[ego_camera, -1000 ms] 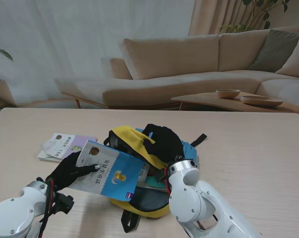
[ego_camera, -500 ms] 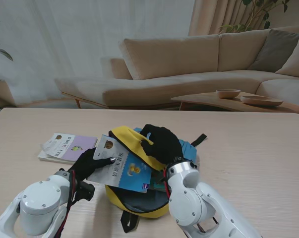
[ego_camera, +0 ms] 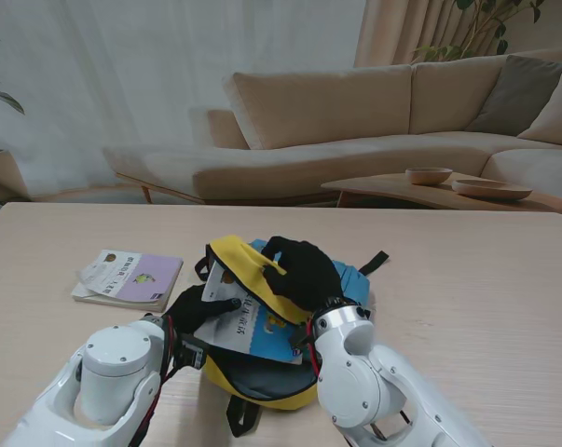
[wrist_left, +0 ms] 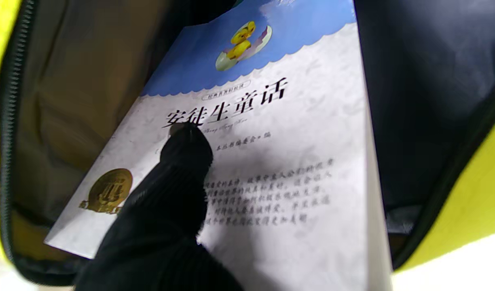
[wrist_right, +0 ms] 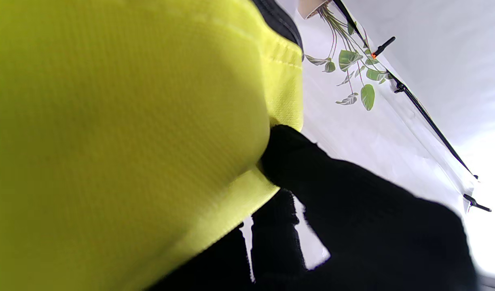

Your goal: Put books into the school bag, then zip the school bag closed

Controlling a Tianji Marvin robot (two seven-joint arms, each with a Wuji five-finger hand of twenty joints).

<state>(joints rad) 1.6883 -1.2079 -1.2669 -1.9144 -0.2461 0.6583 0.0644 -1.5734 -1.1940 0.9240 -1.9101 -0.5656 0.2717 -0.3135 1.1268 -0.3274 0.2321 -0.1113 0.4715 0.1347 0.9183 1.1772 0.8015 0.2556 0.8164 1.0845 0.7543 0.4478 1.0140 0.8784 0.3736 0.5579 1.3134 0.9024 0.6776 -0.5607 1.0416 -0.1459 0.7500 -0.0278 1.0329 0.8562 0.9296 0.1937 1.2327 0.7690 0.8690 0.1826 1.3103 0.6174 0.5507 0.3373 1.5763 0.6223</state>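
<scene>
The yellow and blue school bag (ego_camera: 262, 377) lies open in the middle of the table. My right hand (ego_camera: 304, 270) is shut on its yellow flap (ego_camera: 248, 270), (wrist_right: 122, 133), holding it up. My left hand (ego_camera: 198, 309) is shut on a blue and white book (ego_camera: 248, 328), whose far end is inside the bag's mouth. In the left wrist view a black finger (wrist_left: 182, 161) presses on the book's cover (wrist_left: 271, 161), with the bag's dark lining around it. A second book with a purple cover (ego_camera: 131, 277) lies on the table to the left.
A black strap (ego_camera: 376, 262) trails from the bag toward the far right. Another strap (ego_camera: 243, 416) sticks out nearer to me. Behind the table stand a beige sofa (ego_camera: 355, 121) and a low table with two bowls (ego_camera: 430, 175).
My left hand has carried the blue and white book to the right and pushed it into the bag's opening. My right hand has kept the flap raised.
</scene>
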